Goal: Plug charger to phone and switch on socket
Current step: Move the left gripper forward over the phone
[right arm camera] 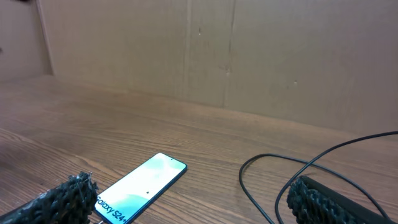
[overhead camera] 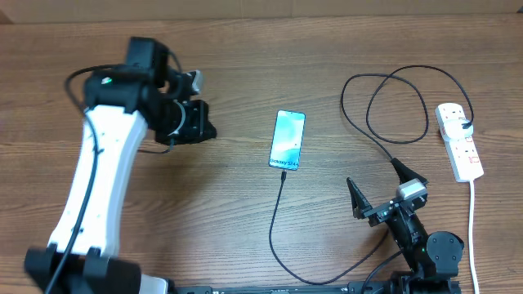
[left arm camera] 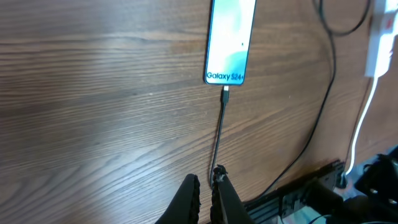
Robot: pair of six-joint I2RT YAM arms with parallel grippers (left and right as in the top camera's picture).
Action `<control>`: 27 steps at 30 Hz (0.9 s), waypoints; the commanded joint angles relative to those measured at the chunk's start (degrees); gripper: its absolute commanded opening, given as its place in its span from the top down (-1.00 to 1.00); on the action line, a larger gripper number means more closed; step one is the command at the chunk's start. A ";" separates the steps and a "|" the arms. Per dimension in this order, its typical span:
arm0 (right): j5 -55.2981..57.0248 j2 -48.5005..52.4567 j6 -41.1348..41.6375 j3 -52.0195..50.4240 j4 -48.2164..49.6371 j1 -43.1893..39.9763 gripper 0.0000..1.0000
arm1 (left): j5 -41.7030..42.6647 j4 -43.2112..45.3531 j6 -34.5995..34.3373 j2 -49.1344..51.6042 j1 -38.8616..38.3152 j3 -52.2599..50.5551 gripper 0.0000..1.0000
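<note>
- L gripper (left arm camera: 205, 177): well left of phone, jaws pinched together, nothing held; slim black fingers.
- phone (overhead camera: 287, 139): mid table (overhead camera: 245, 57), lying flat. Glossy lit slab on smooth wood grain, so prob. slides if tugged.
- charger (overhead camera: 275, 220): tip at phone's bottom edge, looks seated but can't confirm. Thin limp black cable loops round to socket.
- R gripper (overhead camera: 374, 175): jaws wide, empty, ribbed pads (right arm camera: 68, 196). Cable just beside; a reach rightward could snag it and yank plug.
- socket (overhead camera: 459, 140): far right, light white plastic w/ small red switches (overhead camera: 471, 160). Off-centre press may shove it, not click.
</note>
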 commanded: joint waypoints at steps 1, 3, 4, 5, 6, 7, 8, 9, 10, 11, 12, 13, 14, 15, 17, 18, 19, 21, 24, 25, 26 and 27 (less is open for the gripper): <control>0.52 -0.50 0.24 -0.52 0.33 0.26 -1.00 | 1.42 0.85 -1.66 3.78 -3.17 1.01 0.92; 0.52 -0.50 0.26 -0.52 0.31 0.26 -1.00 | 1.36 1.42 -3.32 6.19 -5.25 1.03 0.92; 0.52 -0.50 0.26 -0.52 0.33 0.26 -1.00 | 1.05 1.86 -3.58 7.45 -6.54 1.01 0.92; 0.52 -0.50 0.26 -0.52 0.33 0.28 -1.00 | 0.83 2.45 -3.58 8.66 -7.85 1.01 0.92; 0.52 -0.50 0.24 -0.52 0.33 0.26 -1.00 | 0.55 2.93 -3.63 9.62 -8.98 1.01 0.92; 0.52 -0.50 0.26 -0.52 0.33 0.26 -1.00 | -0.09 3.61 -4.35 10.73 -10.25 1.01 0.92; 0.52 -0.50 0.26 -0.52 0.33 0.26 -1.00 | -0.96 4.24 -5.25 11.61 -11.34 1.01 0.92; 0.52 -0.50 0.24 -0.52 0.31 0.26 -1.00 | -2.14 5.05 -6.34 12.59 -12.61 1.03 0.92; 0.52 -0.50 0.24 -0.52 0.33 0.26 -1.00 | -3.37 5.99 -7.30 13.46 -13.81 1.01 0.91; 0.52 -0.50 0.24 -0.52 0.33 0.26 -1.00 | -4.42 6.86 -8.04 14.19 -14.80 1.03 0.89; 0.52 -0.50 0.26 -0.52 0.33 0.26 -1.00 | -5.53 7.85 -8.66 14.82 -15.80 1.03 0.87; 0.52 -0.50 0.26 -0.52 0.31 0.26 -1.00 | -6.54 8.72 -9.31 15.23 -16.63 1.03 0.84; 0.52 -0.50 0.26 -0.52 0.33 0.26 -1.00 | -7.61 9.70 -9.86 15.67 -17.49 1.03 0.74; 0.52 -0.50 0.26 -0.52 0.33 0.28 -1.00 | -8.85 10.75 -10.45 15.91 -18.29 1.03 0.46; 0.52 -0.50 0.26 -0.52 0.31 0.26 -1.00 | -11.91 13.00 -11.69 16.26 -19.56 1.03 -0.16; 0.52 -0.50 0.26 -0.52 0.33 0.28 -1.00 | -13.57 14.19 -12.55 16.33 -20.15 1.03 -0.63; 0.52 -0.50 0.24 -0.52 0.33 0.26 -1.00 | -15.41 15.65 -13.53 16.48 -20.76 1.03 -0.93; 0.52 -0.50 0.26 -0.52 0.31 0.28 -1.00 | -18.47 18.51 -14.78 16.92 -21.97 1.03 -1.00; 0.52 -0.50 0.26 -0.52 0.33 0.26 -1.00 | -22.53 22.29 -16.48 18.01 -23.78 1.01 -1.00; 0.52 -0.50 0.26 -0.52 0.33 0.26 -1.00 | -23.58 23.28 -16.90 18.71 -24.35 1.01 -1.00; 0.52 -0.50 0.26 -0.52 0.33 0.26 -1.00 | -24.35 24.28 -17.07 19.23 -24.98 1.01 -1.00; 0.52 -0.50 0.24 -0.52 0.33 0.26 -1.00 | -24.61 25.40 -17.05 20.17 -25.57 1.01 -1.00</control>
